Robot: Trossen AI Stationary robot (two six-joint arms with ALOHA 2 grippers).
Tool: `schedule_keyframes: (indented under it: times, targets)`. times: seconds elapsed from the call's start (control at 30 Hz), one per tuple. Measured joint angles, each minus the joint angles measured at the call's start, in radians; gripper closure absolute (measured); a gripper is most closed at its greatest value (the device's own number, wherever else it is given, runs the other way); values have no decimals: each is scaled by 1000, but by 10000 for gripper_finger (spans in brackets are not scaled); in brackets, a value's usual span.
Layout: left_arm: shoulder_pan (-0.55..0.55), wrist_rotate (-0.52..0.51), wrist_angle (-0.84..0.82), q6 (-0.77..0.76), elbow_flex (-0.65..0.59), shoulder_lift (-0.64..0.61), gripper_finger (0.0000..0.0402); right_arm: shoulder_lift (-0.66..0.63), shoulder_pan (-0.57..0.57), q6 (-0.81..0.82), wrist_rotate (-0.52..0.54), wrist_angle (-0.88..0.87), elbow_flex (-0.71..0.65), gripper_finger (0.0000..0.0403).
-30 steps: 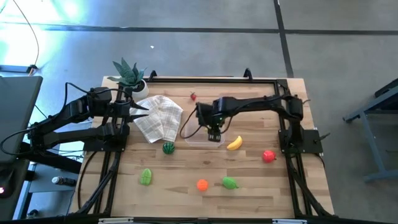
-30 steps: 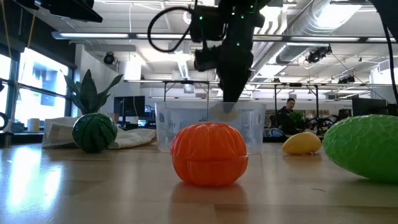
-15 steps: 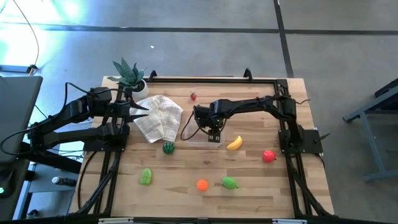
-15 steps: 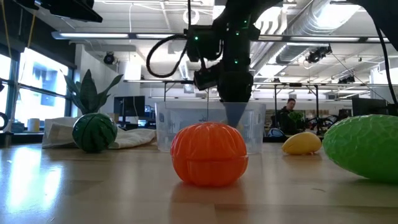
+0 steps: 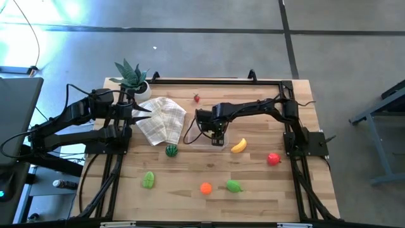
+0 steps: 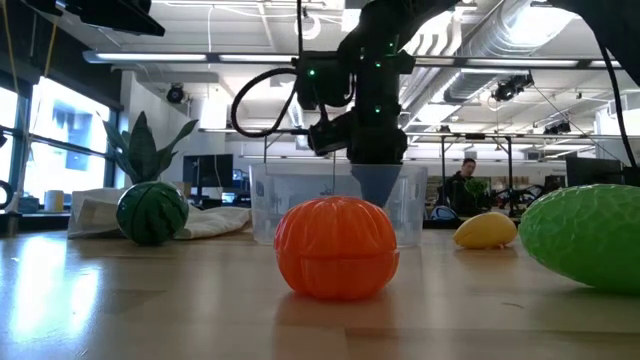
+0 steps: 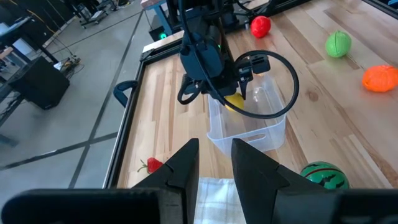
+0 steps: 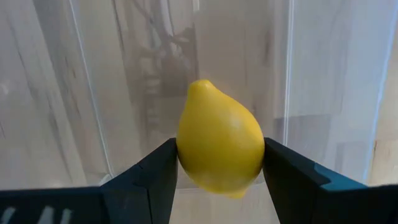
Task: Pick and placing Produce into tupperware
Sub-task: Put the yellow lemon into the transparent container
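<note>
The tupperware [image 5: 201, 140] is a clear, lidless box standing near the table's middle; its wall [image 6: 268, 205] shows behind the orange in the low view. My right gripper [image 5: 217, 135] reaches down into it [image 6: 375, 185], shut on a yellow lemon [image 8: 221, 146], which the left wrist view also catches [image 7: 232, 102]. My left gripper [image 7: 214, 158] waits open over the white cloth [image 5: 161, 120] at the table's left side. My right gripper pinches the lemon between its two fingers [image 8: 152, 177], one on each of its sides [image 8: 186, 155]. It comes from above, pointing down into the tupperware [image 8: 81, 93]. Whether the lemon touches the container's floor, I cannot tell.
A banana [image 5: 238, 145] lies right of the tupperware and a red apple [image 5: 273, 158] farther right. Near the front lie a striped green ball [image 5: 171, 150], a green fruit [image 5: 148, 180], an orange [image 5: 205, 187] and another green fruit [image 5: 234, 186]. A strawberry [image 5: 197, 98] and a potted plant [image 5: 131, 77] sit at the far side.
My right gripper has come down into the tupperware with the lemon and shifted slightly toward the table's left. It has stayed shut on the lemon.
</note>
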Motion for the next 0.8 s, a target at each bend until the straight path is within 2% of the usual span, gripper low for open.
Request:
schedule_keyframes:
  times: [0.57, 0.8]
  targets:
    - [0, 0, 0, 0, 0, 0, 316, 3, 0, 27, -2, -23, 0, 192]
    - [0, 0, 0, 0, 0, 0, 316, 4, 0, 69, 29, -34, 0, 190]
